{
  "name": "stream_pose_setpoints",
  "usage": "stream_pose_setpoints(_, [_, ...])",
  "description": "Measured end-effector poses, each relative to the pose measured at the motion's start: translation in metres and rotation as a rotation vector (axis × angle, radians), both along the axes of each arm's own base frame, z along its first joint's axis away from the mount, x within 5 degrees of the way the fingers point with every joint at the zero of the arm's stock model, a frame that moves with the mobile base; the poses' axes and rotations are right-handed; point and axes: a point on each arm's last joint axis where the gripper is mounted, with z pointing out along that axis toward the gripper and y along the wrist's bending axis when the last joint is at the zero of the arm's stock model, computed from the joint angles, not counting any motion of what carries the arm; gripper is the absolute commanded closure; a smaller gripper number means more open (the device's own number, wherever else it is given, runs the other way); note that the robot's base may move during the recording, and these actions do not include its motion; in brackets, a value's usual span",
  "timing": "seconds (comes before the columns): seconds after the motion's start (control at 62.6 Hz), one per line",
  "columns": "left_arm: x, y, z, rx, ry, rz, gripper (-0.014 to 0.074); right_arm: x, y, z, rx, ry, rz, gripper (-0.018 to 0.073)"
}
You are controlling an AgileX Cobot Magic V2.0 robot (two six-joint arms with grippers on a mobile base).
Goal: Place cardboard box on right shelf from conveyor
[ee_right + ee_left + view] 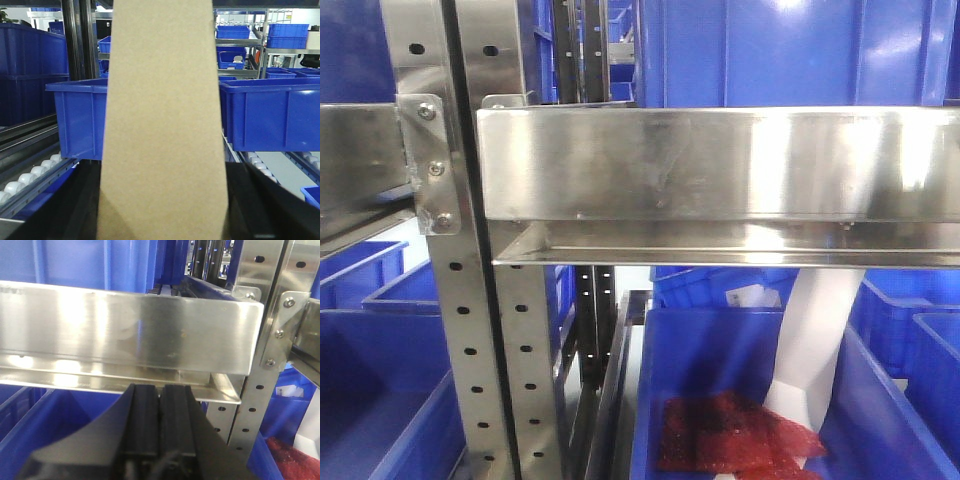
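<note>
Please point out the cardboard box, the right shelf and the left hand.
cardboard box (162,125): right wrist view, middle of its tan face.
right shelf (720,165): front-facing view, middle of its shiny front lip.
left hand (160,390): left wrist view, between its closed black fingertips.

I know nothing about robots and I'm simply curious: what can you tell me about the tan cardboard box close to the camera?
The cardboard box is plain tan, smooth and unprinted. It stands upright and fills the middle of the right wrist view, its top and bottom cut off by the frame. The dark fingers of the right pincer flank its lower sides and appear to clamp it. Blue bins sit behind it.
</note>
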Motion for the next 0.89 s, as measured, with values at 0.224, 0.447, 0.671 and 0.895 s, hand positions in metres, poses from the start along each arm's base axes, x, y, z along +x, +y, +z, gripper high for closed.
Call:
stream_pose_setpoints(0.224, [0.0, 0.0, 0.0, 0.0, 0.0, 0.003, 0.0715, 0.0, 0.0, -0.001, 0.0, 0.006, -0.001, 0.0279])
stream_pose_setpoints(0.447, [0.0, 0.0, 0.0, 0.0, 0.0, 0.003, 0.0715, 0.01, -0.002, 0.009, -0.071, 0.078, -0.037, 0.0279])
stream_pose_setpoints(0.671, [0.0, 0.0, 0.0, 0.0, 0.0, 0.003, 0.0715, 0.059, -0.001, 0.051, -0.293, 0.199, -0.064, 0.0279])
stream_pose_setpoints(0.895, [0.0, 0.0, 0.0, 0.0, 0.0, 0.003, 0.0715, 0.112, 0.027, 0.071, -0.604, 0.18, 0.026, 0.0279])
